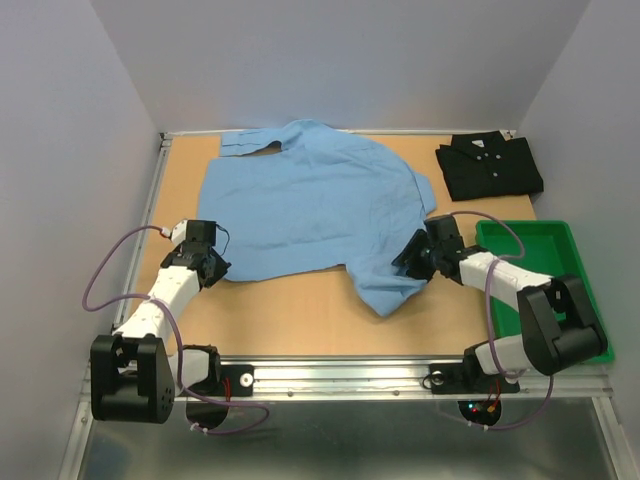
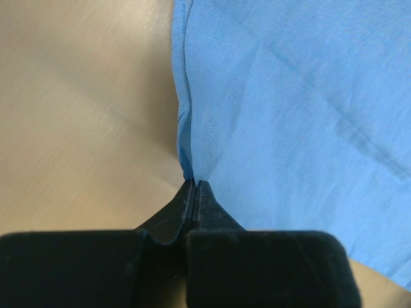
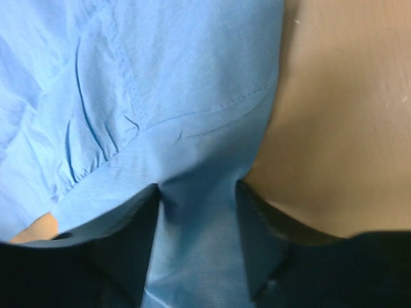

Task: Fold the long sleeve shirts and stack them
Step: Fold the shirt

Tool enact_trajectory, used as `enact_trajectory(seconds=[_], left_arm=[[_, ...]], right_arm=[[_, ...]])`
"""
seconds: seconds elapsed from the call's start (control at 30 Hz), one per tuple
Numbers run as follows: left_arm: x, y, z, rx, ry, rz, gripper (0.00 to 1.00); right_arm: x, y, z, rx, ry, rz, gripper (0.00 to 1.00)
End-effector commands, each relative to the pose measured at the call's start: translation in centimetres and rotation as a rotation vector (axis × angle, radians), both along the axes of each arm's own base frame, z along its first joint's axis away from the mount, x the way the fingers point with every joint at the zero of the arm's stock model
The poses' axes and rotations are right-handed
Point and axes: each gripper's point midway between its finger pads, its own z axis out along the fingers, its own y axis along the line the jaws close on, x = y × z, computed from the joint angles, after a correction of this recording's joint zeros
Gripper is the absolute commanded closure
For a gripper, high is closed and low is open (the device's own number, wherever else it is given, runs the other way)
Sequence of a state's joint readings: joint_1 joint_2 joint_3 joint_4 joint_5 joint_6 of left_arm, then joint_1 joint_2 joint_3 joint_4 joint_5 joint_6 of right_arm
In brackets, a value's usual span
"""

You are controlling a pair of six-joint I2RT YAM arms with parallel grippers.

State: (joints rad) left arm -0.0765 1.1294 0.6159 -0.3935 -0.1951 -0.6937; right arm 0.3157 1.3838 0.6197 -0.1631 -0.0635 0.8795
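Biggest thing in play is the tan wooden tabletop (image 1: 300,320), smooth and matte, and spread flat across most of it is the light blue shirt (image 1: 310,205): thin woven cloth, softly rumpled, collar at its right edge, a sleeve sticking out toward the near side at its right end with a stitched seam and small gathers in the right wrist view. To the right of that shirt's near corner sits the green plastic tray (image 1: 555,255), a shallow rectangle with a raised rim. Beyond the light blue shirt's far right corner, close beside it, lies the black shirt (image 1: 488,165), already folded into a neat square packet, collar up, tiny white buttons down the placket. Now the small stuff: the left gripper (image 2: 194,191) is at the shirt's near left hem, its black jaws pressed tight together and pinching the very edge of the blue fabric. The right gripper (image 3: 198,187) is down at the shirt's near right side, its fingers (image 3: 250,218) standing apart, a band of blue cloth lying between them, not pinched.
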Motion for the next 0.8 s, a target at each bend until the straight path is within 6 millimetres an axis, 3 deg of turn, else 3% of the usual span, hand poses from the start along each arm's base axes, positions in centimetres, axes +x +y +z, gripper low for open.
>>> enact_trajectory(seconds=[0.0, 0.03, 0.07, 0.13, 0.17, 0.23, 0.47, 0.6, 0.63, 0.73, 0.77], left_arm=[[0.5, 0.3, 1.3, 0.017, -0.046, -0.001, 1.0], [0.5, 0.4, 1.5, 0.019, -0.049, -0.001, 1.0], [0.6, 0.5, 1.6, 0.024, -0.049, 0.002, 1.0], [0.8, 0.6, 2.0, 0.031, -0.054, 0.005, 1.0], [0.6, 0.7, 2.1, 0.037, -0.043, 0.007, 1.0], [0.7, 1.3, 2.8, 0.064, -0.05, 0.019, 1.0], [0.0, 1.9, 5.5, 0.094, -0.074, 0.026, 1.0], [0.5, 2.4, 7.1, 0.12, -0.113, 0.045, 1.0], [0.8, 2.7, 7.4, 0.136, -0.114, 0.049, 1.0], [1.8, 2.8, 7.6, 0.149, -0.121, 0.045, 1.0], [2.1, 2.8, 7.7, 0.151, -0.125, 0.043, 1.0]], right_arm=[[-2.0, -1.0, -1.8, -0.044, 0.058, -0.029, 0.55], [-2.0, -1.3, -1.6, -0.055, 0.048, -0.031, 0.61], [-2.0, -1.9, -1.6, -0.083, 0.045, -0.047, 0.76], [-2.0, -2.5, -0.8, -0.12, 0.027, -0.048, 0.95], [-1.8, -2.7, -0.2, -0.136, 0.011, -0.038, 0.99], [-2.3, -3.5, 0.3, -0.177, 0.025, -0.03, 1.0], [-2.0, -4.2, 4.5, -0.252, -0.009, 0.033, 0.99], [-0.2, -4.2, 7.5, -0.291, -0.048, 0.059, 0.99], [0.8, -4.1, 9.1, -0.299, -0.08, 0.067, 0.99], [2.9, -3.5, 10.8, -0.315, -0.104, 0.093, 0.99], [2.9, -3.5, 10.2, -0.322, -0.086, 0.103, 0.99]])
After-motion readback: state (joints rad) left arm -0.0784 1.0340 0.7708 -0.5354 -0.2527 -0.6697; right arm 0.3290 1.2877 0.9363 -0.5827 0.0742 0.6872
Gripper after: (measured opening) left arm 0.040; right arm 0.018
